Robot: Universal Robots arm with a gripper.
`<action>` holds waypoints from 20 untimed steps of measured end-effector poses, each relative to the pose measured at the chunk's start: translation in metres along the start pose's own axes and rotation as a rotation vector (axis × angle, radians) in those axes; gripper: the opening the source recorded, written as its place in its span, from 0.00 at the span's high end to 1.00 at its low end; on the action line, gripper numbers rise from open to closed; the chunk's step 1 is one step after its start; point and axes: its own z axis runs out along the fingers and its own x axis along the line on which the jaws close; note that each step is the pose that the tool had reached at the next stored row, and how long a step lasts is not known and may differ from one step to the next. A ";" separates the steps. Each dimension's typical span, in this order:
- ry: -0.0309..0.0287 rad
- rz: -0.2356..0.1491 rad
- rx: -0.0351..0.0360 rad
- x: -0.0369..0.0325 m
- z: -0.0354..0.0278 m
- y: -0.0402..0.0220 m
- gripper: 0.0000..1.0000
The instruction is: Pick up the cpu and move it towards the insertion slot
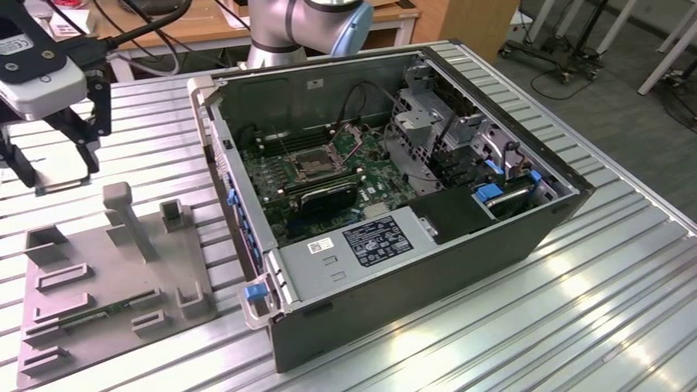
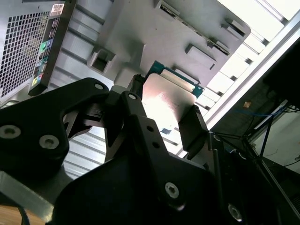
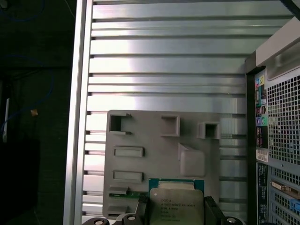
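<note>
1 gripper (image 2: 164, 119) clamps the cpu (image 3: 176, 202) above the grey fixture tray (image 3: 154, 140), beside the computer case (image 1: 436, 204).

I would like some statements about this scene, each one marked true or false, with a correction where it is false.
1. The pincer is shut on the cpu. True: in both wrist views its fingers press the chip's two opposite edges.
2. The cpu already sits in the insertion slot. False: it is held above the grey fixture plate, outside the computer case.
3. The computer case lies open, with its circuit board exposed. True, as the exterior view shows.
4. The fixture plate rests inside the computer case. False: it lies on the ribbed metal table beside the case, toward the exterior view's left.
5. The cpu's silvery metal top faces the first wrist view. True.
</note>
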 end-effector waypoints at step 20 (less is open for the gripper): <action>0.0000 0.000 -0.0003 -0.0177 0.0000 -0.0004 0.45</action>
